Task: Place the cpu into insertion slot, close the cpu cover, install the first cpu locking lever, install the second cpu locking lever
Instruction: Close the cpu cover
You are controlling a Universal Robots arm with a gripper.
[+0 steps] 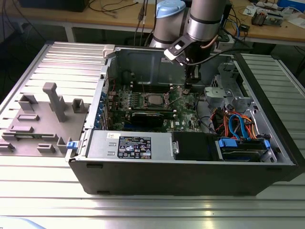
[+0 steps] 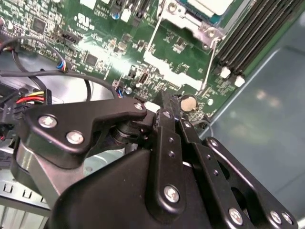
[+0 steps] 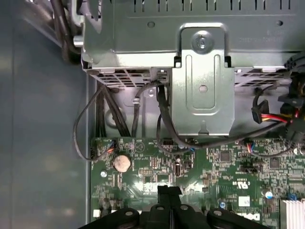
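One small cpu sits in the insertion slot near the middle of the motherboard in the exterior view. The gripper hangs over that board, toward the exterior view's right. I judge the chip light, stiff and fragile underneath, best taken by its edges.

In the second wrist view the fingers are pressed together on nothing. They stand above the motherboard, just beside a coin cell. The cpu cover and the chip are cut off at the frame edge. The locking lever looks like thin springy wire, best hooked near its free end; whether it is latched I cannot tell.

In the first wrist view the clenched tips hover near the motherboard's edge, short of a metal bracket. Cables hide part of that edge.
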